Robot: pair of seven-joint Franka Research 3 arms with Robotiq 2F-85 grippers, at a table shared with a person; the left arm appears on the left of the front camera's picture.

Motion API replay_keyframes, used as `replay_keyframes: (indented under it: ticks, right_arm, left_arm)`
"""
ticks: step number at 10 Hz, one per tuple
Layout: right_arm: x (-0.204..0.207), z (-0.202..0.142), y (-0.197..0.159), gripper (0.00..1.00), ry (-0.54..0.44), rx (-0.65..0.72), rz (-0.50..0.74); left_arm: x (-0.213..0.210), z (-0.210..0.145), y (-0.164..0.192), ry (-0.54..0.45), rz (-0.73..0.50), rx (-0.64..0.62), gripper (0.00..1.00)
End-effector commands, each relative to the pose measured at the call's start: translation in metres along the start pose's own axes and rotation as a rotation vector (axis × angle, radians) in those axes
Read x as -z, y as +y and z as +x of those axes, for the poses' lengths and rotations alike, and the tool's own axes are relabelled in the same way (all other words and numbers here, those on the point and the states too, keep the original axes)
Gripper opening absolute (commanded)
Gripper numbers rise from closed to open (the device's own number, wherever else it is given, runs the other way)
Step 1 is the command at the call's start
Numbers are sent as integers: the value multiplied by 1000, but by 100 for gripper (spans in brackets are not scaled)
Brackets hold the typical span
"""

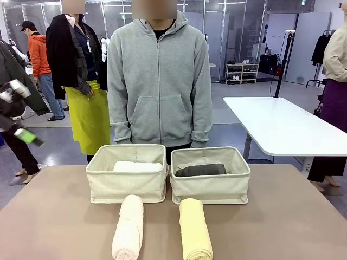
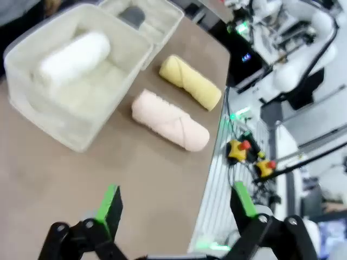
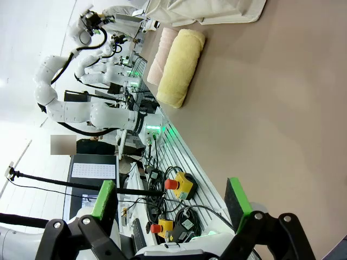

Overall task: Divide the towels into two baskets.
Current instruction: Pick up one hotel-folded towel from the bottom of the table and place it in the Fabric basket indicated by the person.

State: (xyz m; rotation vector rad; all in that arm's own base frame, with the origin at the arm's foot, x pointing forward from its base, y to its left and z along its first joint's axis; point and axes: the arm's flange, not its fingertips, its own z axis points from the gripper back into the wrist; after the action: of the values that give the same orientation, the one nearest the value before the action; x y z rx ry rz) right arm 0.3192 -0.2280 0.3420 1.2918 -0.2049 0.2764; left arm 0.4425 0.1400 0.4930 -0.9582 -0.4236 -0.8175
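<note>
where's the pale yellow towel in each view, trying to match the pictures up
Front view: the pale yellow towel lies low, right of centre, on the table in front of the right-hand basket.
Left wrist view: upper middle, near the table's edge.
Right wrist view: top, near the centre.
Shared landmark: the cream towel lying parallel beside it.

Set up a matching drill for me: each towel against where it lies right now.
1 white towel
2 grey towel
3 cream towel
4 yellow towel

A on the table, in front of the right basket
B in the left basket
C on the table, in front of the left basket
D in the right basket

Pairs: 1-B, 2-D, 3-C, 4-A
</note>
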Motion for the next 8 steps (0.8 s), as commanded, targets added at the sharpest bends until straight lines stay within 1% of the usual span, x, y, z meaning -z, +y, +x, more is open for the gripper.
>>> replay_keyframes:
  ticks: [1, 2, 3, 4, 5, 6, 7, 8]
  right_arm:
    - [1, 0, 2, 100, -7, -15, -1]
    - [1, 0, 2, 100, -7, -15, -1]
    - [1, 0, 2, 100, -7, -15, -1]
    - [1, 0, 2, 100, -7, -15, -1]
    - [1, 0, 2, 100, -7, -15, -1]
    - [1, 0, 2, 100, -7, -15, -1]
    - [1, 0, 2, 100, -7, -15, -1]
    - [1, 0, 2, 100, -7, -15, -1]
  left_arm:
    - [-6, -76, -8, -193, 29, -172, 100]
    - [-6, -114, -8, -248, 26, -230, 100]
    - [-6, -141, -5, -287, 19, -272, 100]
    - [-6, -160, 2, -310, 30, -301, 100]
    - [-9, -163, 9, -325, 46, -299, 100]
    - [-10, -157, 22, -304, 48, -290, 100]
    - [-10, -177, 1, -284, 7, -327, 100]
    - [-10, -177, 1, -284, 7, -327, 100]
